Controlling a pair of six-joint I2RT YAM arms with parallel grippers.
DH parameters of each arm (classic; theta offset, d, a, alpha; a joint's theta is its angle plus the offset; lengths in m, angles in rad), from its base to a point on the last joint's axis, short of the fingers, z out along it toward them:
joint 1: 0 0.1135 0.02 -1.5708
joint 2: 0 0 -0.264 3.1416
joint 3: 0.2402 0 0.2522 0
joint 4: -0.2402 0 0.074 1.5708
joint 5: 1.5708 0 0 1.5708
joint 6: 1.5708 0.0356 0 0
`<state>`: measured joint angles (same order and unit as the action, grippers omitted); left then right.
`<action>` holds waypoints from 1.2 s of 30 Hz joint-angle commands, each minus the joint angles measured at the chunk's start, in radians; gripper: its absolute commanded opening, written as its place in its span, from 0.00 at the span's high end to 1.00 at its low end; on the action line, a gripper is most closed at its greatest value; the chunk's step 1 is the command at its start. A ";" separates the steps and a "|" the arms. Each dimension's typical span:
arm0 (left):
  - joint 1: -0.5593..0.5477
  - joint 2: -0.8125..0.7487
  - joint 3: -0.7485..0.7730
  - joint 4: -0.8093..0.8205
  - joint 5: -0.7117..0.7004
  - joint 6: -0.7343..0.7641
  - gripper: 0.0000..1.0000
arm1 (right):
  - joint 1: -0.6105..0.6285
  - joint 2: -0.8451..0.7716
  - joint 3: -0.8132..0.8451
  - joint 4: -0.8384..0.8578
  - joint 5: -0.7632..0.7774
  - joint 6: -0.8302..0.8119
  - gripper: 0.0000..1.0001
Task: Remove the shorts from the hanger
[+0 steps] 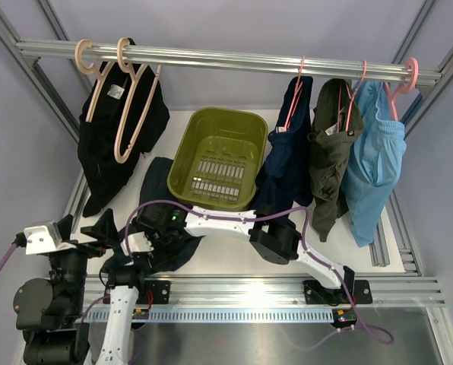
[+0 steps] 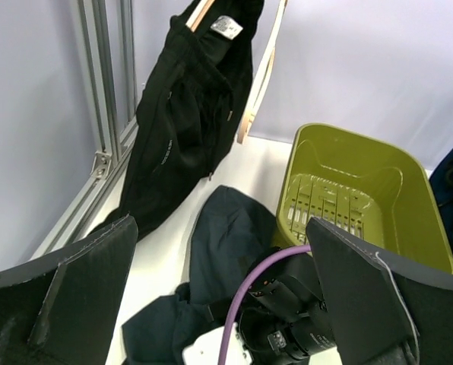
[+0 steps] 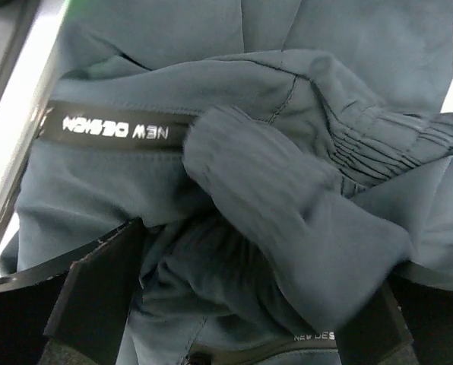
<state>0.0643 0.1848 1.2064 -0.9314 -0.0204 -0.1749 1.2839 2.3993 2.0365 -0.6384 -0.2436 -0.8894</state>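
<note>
right gripper down low at near left, jaws spread wide. folds of the teal-slate shorts bunched between the fingers, pinched by neither. that pair already off its hanger, heaped on the table just beside the green basket, on its near-left side. left gripper close by, also spread wide, gripping nothing, aimed toward the far side.

now the one that matters: navy shorts, not yet off, draped from a pink hanger on the rail. far and to the right of both grippers, well apart from each. long axis straight down, rail toward table. right arm based nearer to it; left arm away on the opposite side. by the look of it, a right-arm job: up, far, rightward.

count:
- two task pairs, one down, one hanging
- three pink hangers, the other two carrying an olive-green pair and a light-blue pair
- two beige hangers at far left with a black garment; one garment or two, hard to tell from here
- one basket
- two arms
</note>
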 commanded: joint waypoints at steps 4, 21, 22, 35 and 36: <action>-0.003 0.001 0.053 -0.010 -0.007 0.045 0.01 | 0.002 0.004 -0.036 0.033 0.012 0.096 0.26; -0.004 0.030 0.168 0.088 0.051 -0.020 0.01 | -0.017 -0.385 -0.026 -0.063 -0.452 0.176 1.00; -0.003 0.030 0.173 0.092 0.051 -0.026 0.01 | -0.021 -0.399 -0.007 -0.067 -0.473 0.181 1.00; -0.004 0.036 0.170 0.105 0.051 -0.034 0.01 | -0.256 -0.646 0.088 -0.018 -0.571 0.415 1.00; -0.004 0.035 0.153 0.114 0.056 -0.035 0.01 | -0.277 -0.651 0.102 -0.015 -0.556 0.421 1.00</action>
<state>0.0643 0.1909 1.3781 -0.8639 0.0086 -0.1970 1.0683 1.8126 2.0655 -0.7010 -0.7803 -0.5518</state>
